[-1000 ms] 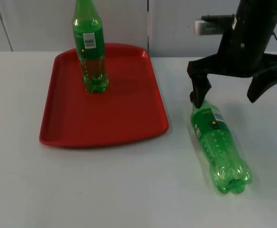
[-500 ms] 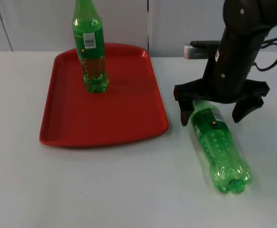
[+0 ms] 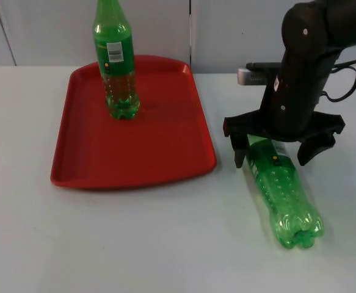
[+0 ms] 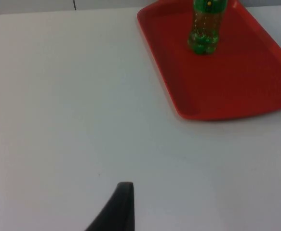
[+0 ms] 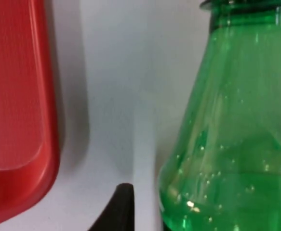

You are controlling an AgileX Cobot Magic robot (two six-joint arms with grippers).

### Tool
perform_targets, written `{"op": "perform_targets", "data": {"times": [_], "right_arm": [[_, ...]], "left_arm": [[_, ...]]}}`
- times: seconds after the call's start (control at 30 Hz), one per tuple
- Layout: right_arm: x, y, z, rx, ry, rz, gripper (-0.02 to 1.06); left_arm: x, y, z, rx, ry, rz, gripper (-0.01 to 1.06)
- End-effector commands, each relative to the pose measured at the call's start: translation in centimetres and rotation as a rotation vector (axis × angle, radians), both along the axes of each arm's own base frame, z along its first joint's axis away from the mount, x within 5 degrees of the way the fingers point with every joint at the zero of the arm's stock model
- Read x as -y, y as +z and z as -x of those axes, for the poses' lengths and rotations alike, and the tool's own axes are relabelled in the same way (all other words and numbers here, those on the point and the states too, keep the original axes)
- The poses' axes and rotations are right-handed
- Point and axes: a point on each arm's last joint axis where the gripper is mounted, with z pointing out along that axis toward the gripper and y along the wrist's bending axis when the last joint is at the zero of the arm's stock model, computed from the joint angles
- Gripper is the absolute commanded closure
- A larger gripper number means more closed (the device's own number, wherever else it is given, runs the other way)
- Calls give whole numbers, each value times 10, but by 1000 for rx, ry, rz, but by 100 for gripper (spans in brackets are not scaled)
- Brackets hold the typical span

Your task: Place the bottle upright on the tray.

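Top view: a green bottle (image 3: 281, 192) lies on its side on the white worktop (image 3: 165, 244), off the red tray's (image 3: 135, 146) right edge. The right tool (image 3: 278, 151) straddles its neck end, fingers apart and not clamped. A second bottle (image 3: 115, 61) stands upright near the tray's far edge.

Left wrist view: the left arm waits — its tool's fingertip (image 4: 116, 211) over bare worktop; whether that tool is apart or together, I cannot tell.

Right wrist view: the lying bottle's shoulder (image 5: 232, 125) — just beside the tray's rim (image 5: 48, 144).

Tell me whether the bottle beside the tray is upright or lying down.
Lying down: the bottle rests on its side on the table, with the open right gripper straddling its neck end.
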Motion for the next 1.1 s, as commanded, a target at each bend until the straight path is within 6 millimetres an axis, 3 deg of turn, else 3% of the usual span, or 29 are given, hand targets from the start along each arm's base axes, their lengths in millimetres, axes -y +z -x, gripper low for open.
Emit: {"op": "perform_targets", "data": {"times": [0.0,0.13,0.27,0.33,0.37,0.4,0.5,0.73,0.87,0.9,1.03,1.07], "right_arm": [[0,-1,1,-1,-18,-7,14],[4,-3,-1,-14,-41,-13,19],[6,-5,0,-32,-47,-5,32],[6,-5,0,-33,-46,-2,49],[6,-5,0,-31,-46,-3,65],[6,-5,0,-31,-46,-3,65],[7,-3,-1,-16,-33,12,104],[7,14,-3,40,5,-2,105],[6,46,-4,128,73,-27,105],[6,46,-4,128,73,-27,105],[7,89,-3,253,120,-66,105],[7,89,-3,253,120,-66,105]], "left_arm": [[0,0,0,8,-5,12,0],[0,0,0,8,-5,12,0],[0,0,0,8,-5,12,0],[0,0,0,8,-5,12,0],[0,0,0,8,-5,12,0],[0,0,0,8,-5,12,0],[0,0,0,8,-5,12,0],[0,0,0,10,-5,12,0],[0,0,0,10,-5,12,0],[0,0,0,10,-5,12,0],[0,0,0,10,-5,12,0],[0,0,0,10,-5,12,0]]}}
